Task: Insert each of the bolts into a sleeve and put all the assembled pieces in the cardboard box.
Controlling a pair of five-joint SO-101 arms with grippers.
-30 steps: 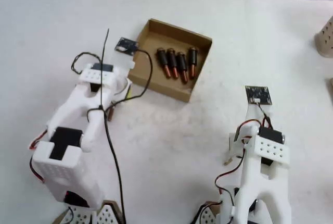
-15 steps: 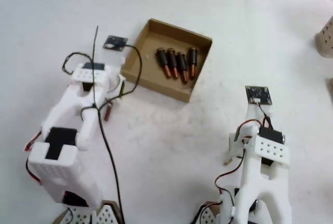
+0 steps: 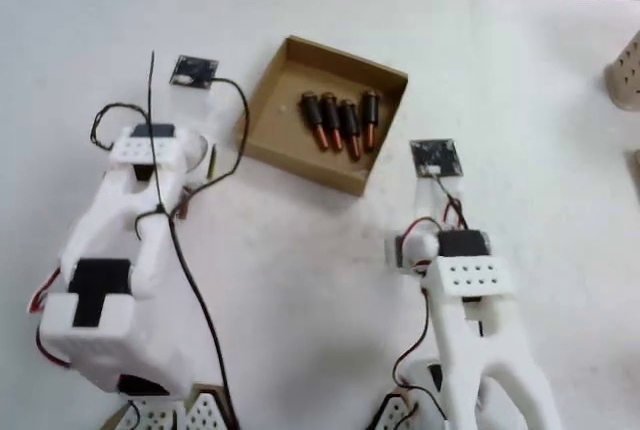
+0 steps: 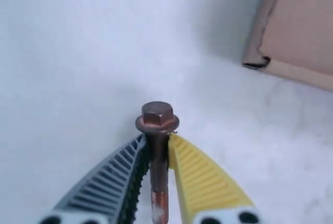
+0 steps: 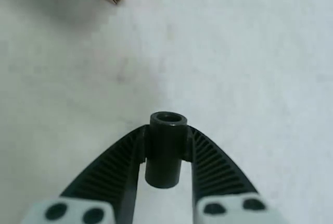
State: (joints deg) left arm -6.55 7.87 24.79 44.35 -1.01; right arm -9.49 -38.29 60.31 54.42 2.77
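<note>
White table (image 3: 300, 280): left jaws clamp bolt (image 4: 157, 130), right jaws (equally tight) clamp sleeve (image 5: 165, 143).

bolt (image 4: 157, 122): copper-toned metal, dull sheen | sleeve (image 5: 165, 151): black, smooth, matt, plastic-looking | cardboard box (image 3: 270, 120): brown matt cardboard | table (image 3: 300, 280): white, matt, faintly mottled | arms (image 3: 130, 210): smooth white plastic
</note>
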